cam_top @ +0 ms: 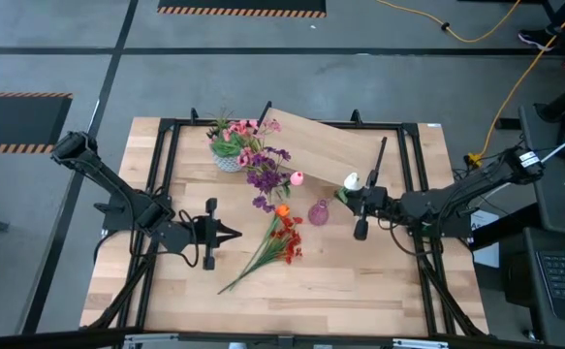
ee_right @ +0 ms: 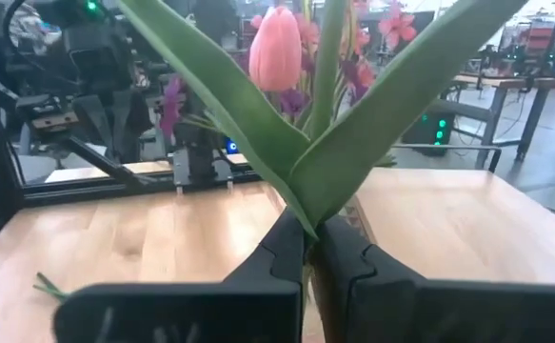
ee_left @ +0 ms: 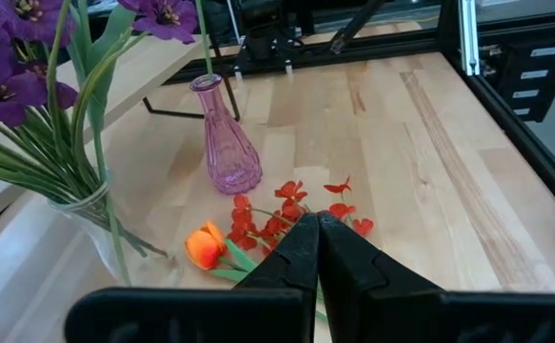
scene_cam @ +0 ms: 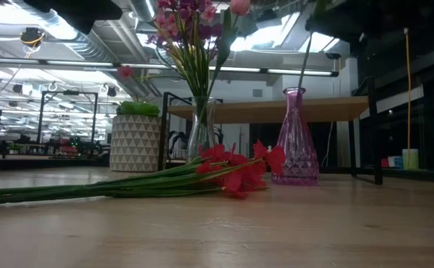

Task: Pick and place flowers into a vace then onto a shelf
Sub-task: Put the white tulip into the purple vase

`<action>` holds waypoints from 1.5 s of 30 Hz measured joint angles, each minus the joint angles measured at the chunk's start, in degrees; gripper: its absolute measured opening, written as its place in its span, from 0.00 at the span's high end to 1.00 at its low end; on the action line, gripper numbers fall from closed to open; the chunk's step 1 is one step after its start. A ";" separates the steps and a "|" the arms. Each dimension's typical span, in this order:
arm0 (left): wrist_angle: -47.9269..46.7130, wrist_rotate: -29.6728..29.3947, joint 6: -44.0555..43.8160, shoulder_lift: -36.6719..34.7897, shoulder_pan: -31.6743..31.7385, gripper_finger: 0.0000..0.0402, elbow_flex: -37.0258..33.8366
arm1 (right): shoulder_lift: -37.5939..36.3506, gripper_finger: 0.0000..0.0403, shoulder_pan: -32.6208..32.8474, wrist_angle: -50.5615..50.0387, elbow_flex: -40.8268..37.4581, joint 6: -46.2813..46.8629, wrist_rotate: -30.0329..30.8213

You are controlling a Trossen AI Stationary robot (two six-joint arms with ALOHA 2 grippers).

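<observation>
1. Purple flowers (cam_top: 267, 177) already stand in a clear vase (scene_cam: 201, 128).
2. The right gripper (cam_top: 353, 197) fingers pinch a white flower (cam_top: 351, 180) near the pink vase (cam_top: 318, 212).
3. Red flowers (cam_top: 284, 242) lie on the worktop (cam_top: 360, 281).
4. The left gripper (cam_top: 232, 233) fingers are pressed together, holding nothing.
5. The shelf (cam_top: 326, 147) has no vase yet.

high: overhead, straight down | low: tabletop level | both share pink vase (cam_top: 318, 212)

Light wooden tabletop (cam_top: 360, 281) with visible grain and a smooth, faintly satin finish. Pale wooden shelf (cam_top: 326, 145) on thin matt black metal legs. Glossy faceted pink glass vase (scene_cam: 295, 141); clear glass vase (scene_cam: 201, 128). White textured plant pot (scene_cam: 135, 143). Matt black gripper fingers (ee_left: 301, 257).
</observation>
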 joint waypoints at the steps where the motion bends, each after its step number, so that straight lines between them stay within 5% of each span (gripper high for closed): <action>1: -0.02 -0.06 0.00 0.00 0.00 0.99 0.00 | 0.02 0.99 0.00 1.38 -1.02 -0.11 -0.10; 31: 0.00 -0.82 -0.02 0.02 0.00 0.99 0.00 | 12.53 0.93 -7.55 8.77 -4.37 4.59 -6.17; 45: -0.02 -0.80 -0.02 0.02 0.00 0.99 0.00 | 11.69 0.57 -7.88 8.90 -4.34 5.39 -8.39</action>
